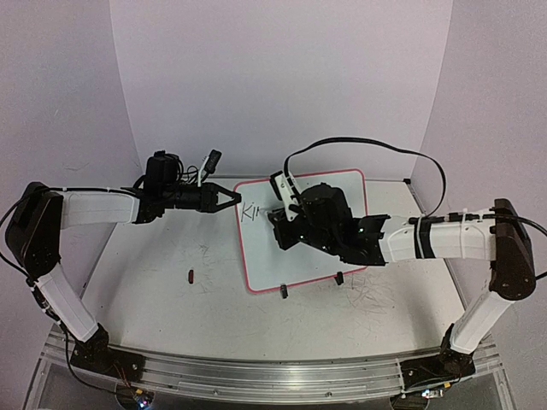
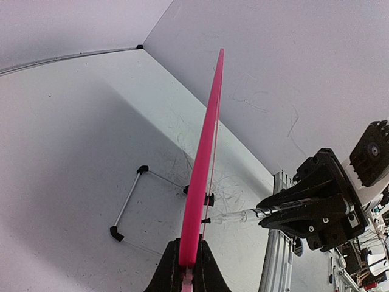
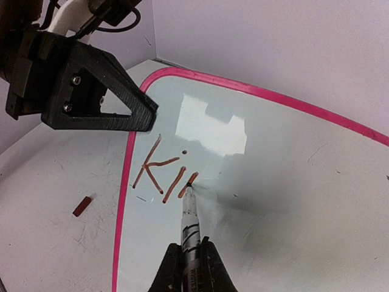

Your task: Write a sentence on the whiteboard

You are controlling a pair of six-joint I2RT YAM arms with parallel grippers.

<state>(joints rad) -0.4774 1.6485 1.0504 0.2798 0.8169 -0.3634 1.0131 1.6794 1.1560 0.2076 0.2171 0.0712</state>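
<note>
The whiteboard (image 1: 342, 248) with its pink frame lies tilted on the table, propped on two black clip feet. My left gripper (image 1: 238, 198) is shut on its left frame edge (image 2: 200, 176). My right gripper (image 1: 286, 224) is shut on a marker (image 3: 190, 228), and the marker tip touches the board. The sentence (image 3: 163, 173) reads "Ki" plus one more stroke, in dark strokes near the board's upper left corner; it also shows small in the top view (image 1: 249, 212). The left gripper's black fingers (image 3: 115, 106) show at the board's edge in the right wrist view.
A small dark marker cap (image 1: 191, 275) lies on the scuffed tabletop left of the board; it also shows in the right wrist view (image 3: 82, 205). A wire stand (image 2: 127, 204) lies behind the board. White walls enclose the back and sides. A metal rail (image 1: 256, 371) runs along the near edge.
</note>
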